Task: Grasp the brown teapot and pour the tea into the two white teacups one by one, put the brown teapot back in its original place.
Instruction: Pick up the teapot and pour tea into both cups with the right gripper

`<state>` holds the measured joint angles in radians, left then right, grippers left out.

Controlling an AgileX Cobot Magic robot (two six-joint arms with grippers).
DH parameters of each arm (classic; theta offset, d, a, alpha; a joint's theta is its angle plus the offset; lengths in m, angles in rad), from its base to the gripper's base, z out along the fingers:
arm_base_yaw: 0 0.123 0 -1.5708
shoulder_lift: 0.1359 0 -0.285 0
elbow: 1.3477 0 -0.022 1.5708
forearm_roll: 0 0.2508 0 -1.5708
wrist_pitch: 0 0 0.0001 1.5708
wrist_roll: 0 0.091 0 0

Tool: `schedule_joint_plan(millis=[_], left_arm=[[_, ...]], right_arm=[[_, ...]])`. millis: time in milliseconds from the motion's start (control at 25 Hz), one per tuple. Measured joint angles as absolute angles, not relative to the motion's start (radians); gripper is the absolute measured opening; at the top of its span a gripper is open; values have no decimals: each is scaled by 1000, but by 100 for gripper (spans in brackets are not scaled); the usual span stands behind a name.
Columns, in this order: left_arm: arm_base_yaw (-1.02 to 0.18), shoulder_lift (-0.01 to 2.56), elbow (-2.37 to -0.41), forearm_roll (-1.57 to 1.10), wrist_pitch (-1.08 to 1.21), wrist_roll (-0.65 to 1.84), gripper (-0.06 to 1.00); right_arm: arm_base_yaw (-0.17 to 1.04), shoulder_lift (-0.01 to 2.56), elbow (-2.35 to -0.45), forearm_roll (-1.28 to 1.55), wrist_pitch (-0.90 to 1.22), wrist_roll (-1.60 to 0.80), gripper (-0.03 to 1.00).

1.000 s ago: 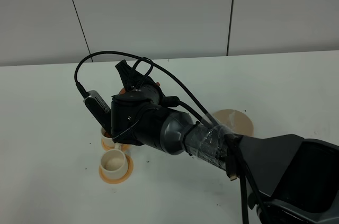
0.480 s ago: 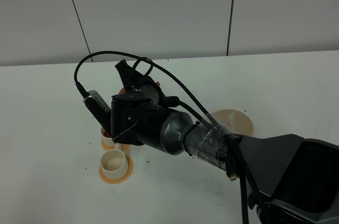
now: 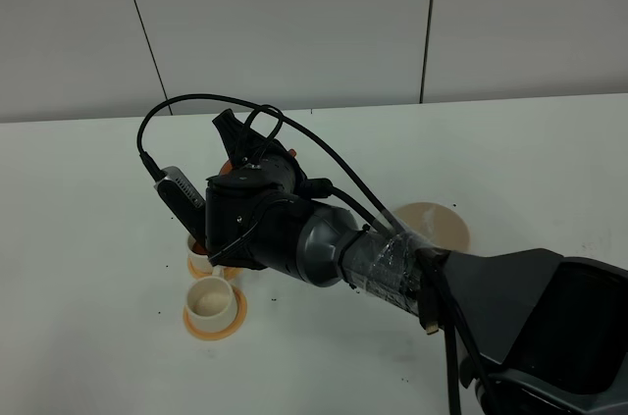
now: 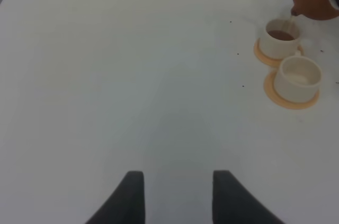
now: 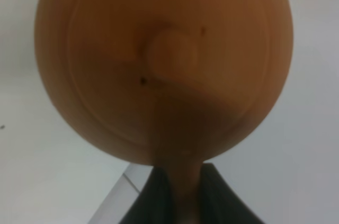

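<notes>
Checked against a second back: next to nothing different. Same reach across the counter (image 3: 88, 199) by the right arm (image 3: 392, 263), only a hair of roll at the wrist and its cables (image 3: 196, 101). Back cup (image 3: 197, 260), front cup (image 3: 209, 299), saucers (image 3: 235, 313) and coaster (image 3: 432, 224) all in the same spots.

Right hand (image 5: 183, 197) clenched on the loop handle of the teapot (image 5: 164, 65), one finger (image 5: 151, 195) on each side of it. Teapot held up in the air, tipped spout-down over the back cup, clear of the counter and well apart from the coaster. Faint streak from spout to that cup in the left wrist view, brown tea in the cup. In the high view, mostly hidden behind the wrist, just orange slivers showing.

Left hand (image 4: 177, 197) released, fingers spread apart, hanging over bare counter well apart from the cups.

Count:
- 1 teapot, reddish-brown, lid knob facing the right wrist camera.
- 2 white cups, just beside each other: back one with tea, front one pale inside.
- 2 orange saucers, one under each cup.
- 1 tan coaster, bare, to the right of the cups in the high view.
- 2 hands: one on the teapot, one idle.
</notes>
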<state>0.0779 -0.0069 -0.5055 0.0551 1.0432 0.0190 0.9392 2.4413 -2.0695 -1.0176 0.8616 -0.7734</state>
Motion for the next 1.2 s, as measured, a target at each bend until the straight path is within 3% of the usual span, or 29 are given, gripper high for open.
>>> schedule_joint_plan(millis=[1200], left_arm=[[78,-7,-506,55,1043,19,37]], right_arm=[[939,2441,-2069,-1036,858,-789,9]])
